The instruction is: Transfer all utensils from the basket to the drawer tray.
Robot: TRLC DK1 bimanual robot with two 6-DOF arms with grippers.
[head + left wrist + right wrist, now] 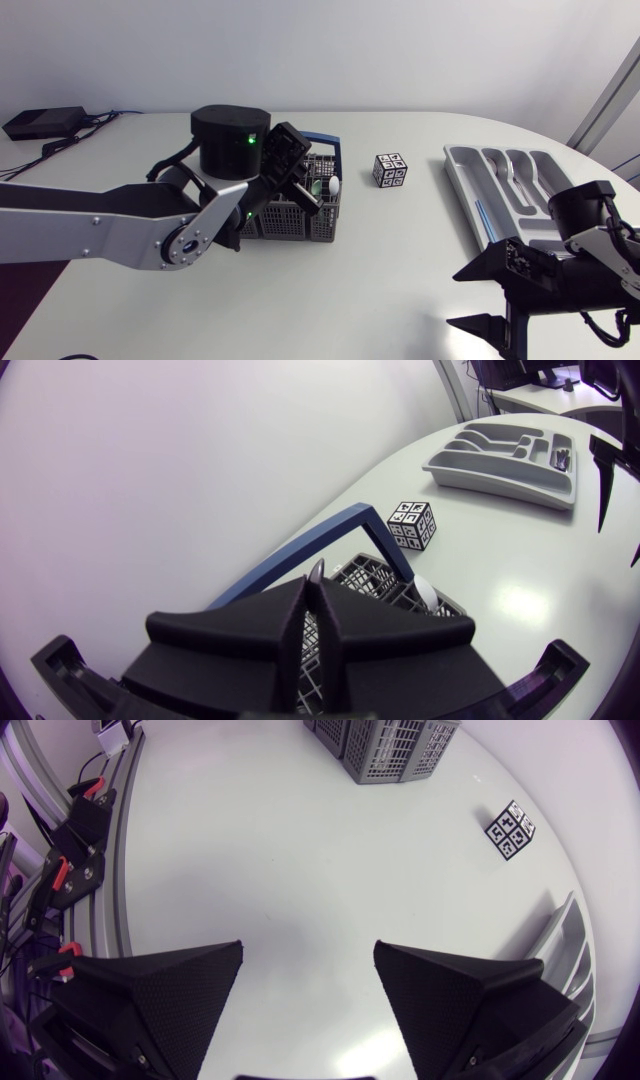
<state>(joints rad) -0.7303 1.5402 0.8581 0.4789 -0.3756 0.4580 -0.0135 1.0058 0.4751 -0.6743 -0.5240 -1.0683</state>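
The grey mesh basket (322, 215) with a blue handle (330, 540) stands left of the table's middle. My left gripper (308, 192) hangs over the basket; in the left wrist view its fingers (300, 625) are pressed together on the thin grey tip of a metal utensil (316, 569). A white utensil end (425, 592) sticks up from the basket's corner. The grey drawer tray (463, 180) lies at the far right and holds some utensils (520, 165). My right gripper (478, 298) is low at the front right, open and empty, short of the tray (560, 935).
A small cube with black-and-white markers (390, 170) sits between basket and tray, also seen as the cube (510, 830) ahead of my right gripper. The basket (390, 745) lies far ahead of that gripper across bare white table (300, 870).
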